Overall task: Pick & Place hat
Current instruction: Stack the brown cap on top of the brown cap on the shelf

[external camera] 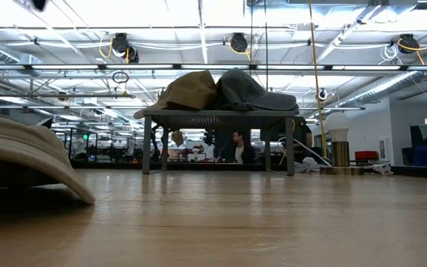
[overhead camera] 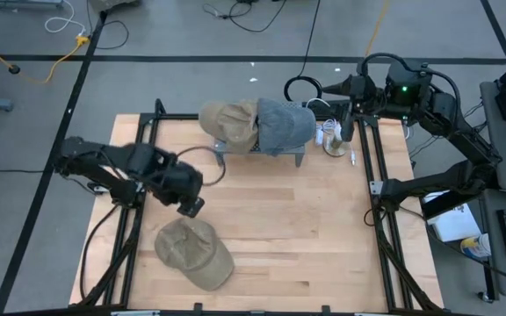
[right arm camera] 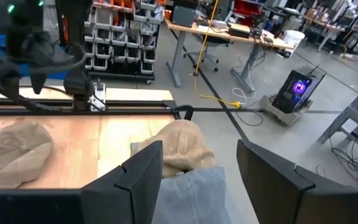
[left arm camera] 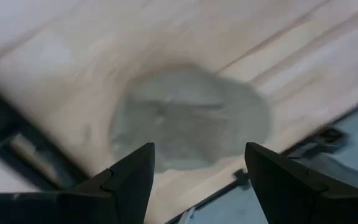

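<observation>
Tan hat (overhead camera: 193, 253) on wooden table (overhead camera: 306, 237), no readable writing, left end effector (overhead camera: 191, 207) open above it, right end effector (right arm camera: 194, 180) open.

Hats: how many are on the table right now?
3. A tan hat lies flat near the front-left; a tan hat and a grey-blue hat sit side by side on the small stand at the back.

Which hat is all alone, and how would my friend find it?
Start at the wooden table and go to its near edge, below the left gripper. A tan cap lies flat there by itself. The other tan cap and blue cap sit together on a rack.
</observation>
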